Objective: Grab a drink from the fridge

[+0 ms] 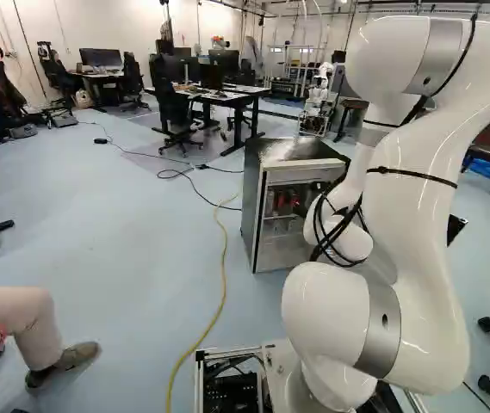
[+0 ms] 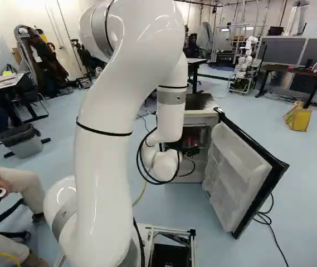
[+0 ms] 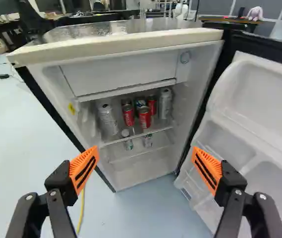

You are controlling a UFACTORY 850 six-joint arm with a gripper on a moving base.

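My gripper point(image 2: 189, 150) is partly hidden behind the arm in the right base view, in front of the fridge opening. In the wrist view the gripper point(image 3: 145, 155) stands wide open, with nothing between its orange pads. Ahead of it is the small fridge point(image 3: 116, 47), its door point(image 3: 259, 119) swung open. On the upper shelf stand red cans point(image 3: 128, 114), a tall silver can point(image 3: 165, 103) and a large pale can point(image 3: 107, 119). Two smaller drinks, a bottle point(image 3: 127, 140) and a second container point(image 3: 147, 140), are on the level below. The left base view shows the fridge point(image 1: 251, 202) beyond my arm.
A yellow cable point(image 1: 222, 284) runs along the floor to the fridge. The open door point(image 2: 242, 172) juts towards the base in the right base view. A seated person's leg point(image 1: 21, 323) is at the left of the left base view. Another robot point(image 2: 247, 58) stands far behind.
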